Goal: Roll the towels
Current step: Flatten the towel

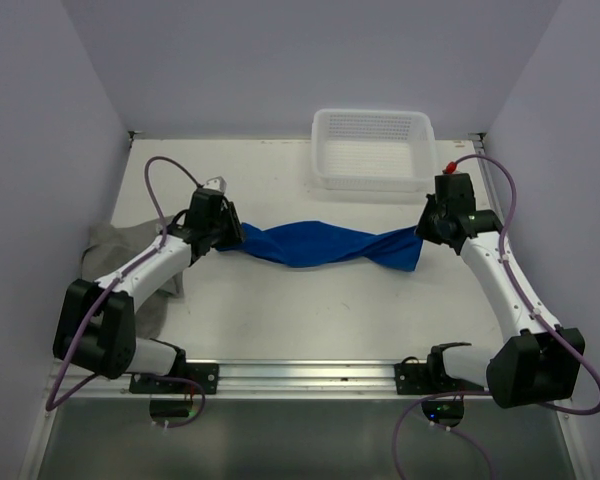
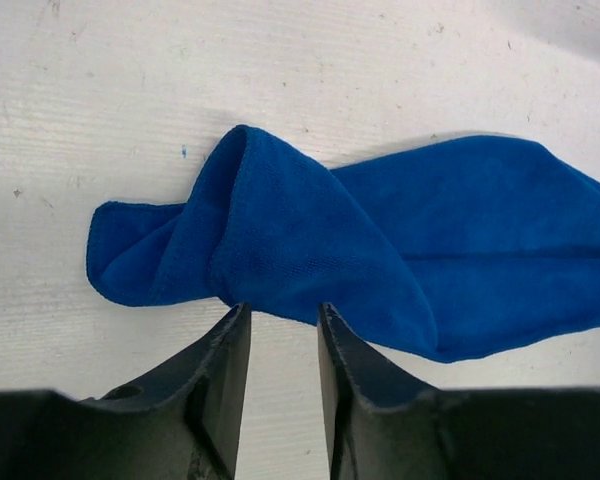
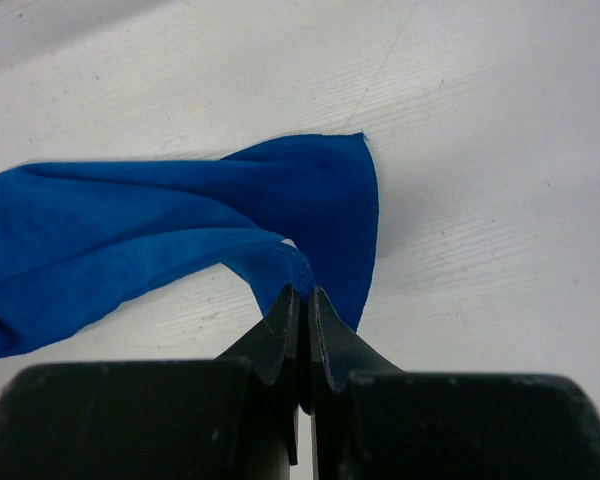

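since the blue towel (image 1: 320, 245) lies across the middle of the table (image 1: 330, 320) as a twisted strip, it needs flattening before any roll, my read. left gripper (image 2: 283, 312): jaws apart, towel end just past the tips, not gripped. right gripper (image 3: 302, 292): pinched tight on the opposite corner. suggest gripping the left corner square and pulling the twist out, else the roll goes lopsided. count: two towels, one blue, one grey towel (image 1: 105, 245) bunched under the left arm (image 1: 145, 265); one white basket (image 1: 372, 182) at the far edge.

Robot lab; plain-walled test table (image 1: 310, 310)
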Robot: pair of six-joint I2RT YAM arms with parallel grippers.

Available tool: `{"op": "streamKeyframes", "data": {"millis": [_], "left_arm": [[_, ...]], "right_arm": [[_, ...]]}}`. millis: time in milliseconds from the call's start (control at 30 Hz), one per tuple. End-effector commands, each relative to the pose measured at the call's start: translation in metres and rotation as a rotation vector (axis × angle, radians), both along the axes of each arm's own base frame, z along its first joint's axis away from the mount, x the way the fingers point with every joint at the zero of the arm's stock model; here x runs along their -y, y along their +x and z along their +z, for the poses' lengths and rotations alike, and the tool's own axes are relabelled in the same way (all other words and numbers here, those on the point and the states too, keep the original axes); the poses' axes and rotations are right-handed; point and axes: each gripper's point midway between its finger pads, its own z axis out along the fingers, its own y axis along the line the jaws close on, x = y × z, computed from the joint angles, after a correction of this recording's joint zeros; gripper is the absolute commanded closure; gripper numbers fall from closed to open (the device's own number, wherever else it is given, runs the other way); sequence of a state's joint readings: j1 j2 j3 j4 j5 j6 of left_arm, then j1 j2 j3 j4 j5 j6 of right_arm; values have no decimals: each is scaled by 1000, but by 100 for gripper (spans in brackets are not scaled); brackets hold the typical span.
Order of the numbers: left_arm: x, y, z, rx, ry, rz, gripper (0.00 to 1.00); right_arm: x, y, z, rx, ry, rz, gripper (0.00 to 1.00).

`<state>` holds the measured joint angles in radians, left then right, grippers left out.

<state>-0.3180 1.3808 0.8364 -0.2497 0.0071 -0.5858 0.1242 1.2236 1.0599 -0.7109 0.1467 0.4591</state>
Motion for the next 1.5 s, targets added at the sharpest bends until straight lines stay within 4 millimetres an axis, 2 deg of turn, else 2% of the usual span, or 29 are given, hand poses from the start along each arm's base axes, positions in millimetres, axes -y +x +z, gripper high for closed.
{"op": "streamKeyframes", "data": {"millis": [0, 133, 300, 467, 867, 1000, 1100, 1233, 1367, 1433, 1467], "left_arm": [[-11, 10, -5, 20, 45, 35, 62], [-14, 12, -13, 3, 74, 41, 57], [-14, 16, -21, -10, 83, 40, 55], [-12, 21, -22, -5, 83, 37, 55], [-5, 29, -9, 26, 54, 17, 62], [-5, 30, -10, 20, 66, 11, 70], [-5, 30, -12, 13, 70, 6, 71], [-5, 30, -8, 20, 66, 7, 82], [-6, 34, 4, 48, 65, 19, 96], [-7, 35, 10, 58, 64, 33, 100], [-8, 40, 20, 81, 63, 44, 100]], "right_arm": [[3, 2, 6, 24, -14, 3, 100], [3, 2, 5, 22, -16, 5, 100], [3, 4, 3, 19, -15, 6, 100], [3, 5, 1, 16, -20, 7, 100], [4, 5, -1, 13, -21, 5, 100], [4, 5, -2, 12, -21, 5, 100], [3, 3, -2, 12, -22, 8, 100], [5, 4, -2, 14, -26, 3, 100], [6, 3, 2, 19, -33, 2, 100], [6, 2, 4, 21, -34, 3, 100], [6, 2, 7, 30, -36, 8, 100]]}}
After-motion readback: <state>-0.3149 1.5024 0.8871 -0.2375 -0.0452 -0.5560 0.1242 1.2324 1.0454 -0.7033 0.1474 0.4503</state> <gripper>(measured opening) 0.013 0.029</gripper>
